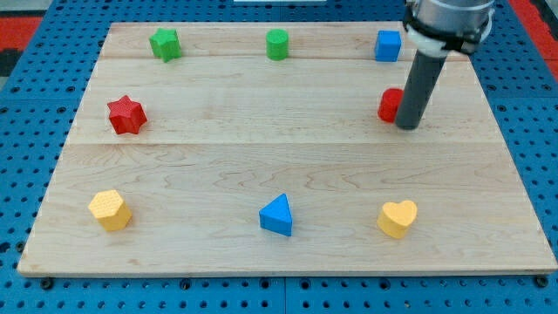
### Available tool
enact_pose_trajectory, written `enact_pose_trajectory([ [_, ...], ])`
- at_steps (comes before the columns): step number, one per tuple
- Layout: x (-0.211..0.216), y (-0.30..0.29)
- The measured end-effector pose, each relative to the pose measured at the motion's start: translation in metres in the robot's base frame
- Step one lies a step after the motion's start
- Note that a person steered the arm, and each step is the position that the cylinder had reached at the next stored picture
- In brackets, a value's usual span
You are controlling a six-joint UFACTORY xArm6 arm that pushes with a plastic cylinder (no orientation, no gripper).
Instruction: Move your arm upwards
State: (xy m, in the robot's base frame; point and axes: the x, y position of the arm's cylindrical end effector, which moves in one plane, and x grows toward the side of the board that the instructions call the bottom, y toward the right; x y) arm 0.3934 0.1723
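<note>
My dark rod comes down from the view's top right, and my tip [407,127] rests on the wooden board [261,166] at the right. A red block [390,105], partly hidden by the rod, sits just left of my tip and seems to touch the rod. A blue cube [388,45] lies above it near the board's top edge. A green star [165,44] and a green cylinder [277,44] lie along the top. A red star [125,114] is at the left.
Along the view's bottom lie a yellow hexagon-like block [110,209], a blue triangle [277,215] and a yellow heart [398,218]. A blue pegboard surface [26,131] surrounds the board.
</note>
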Motion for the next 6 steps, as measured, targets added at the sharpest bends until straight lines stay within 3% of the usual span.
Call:
enact_pose_trajectory([
  [1,-0.030,0.003],
  [2,-0.015,-0.027],
  [3,-0.067,-0.091],
  [4,-0.128,-0.049],
  [5,-0.182,-0.053],
  [6,-0.200,-0.066],
])
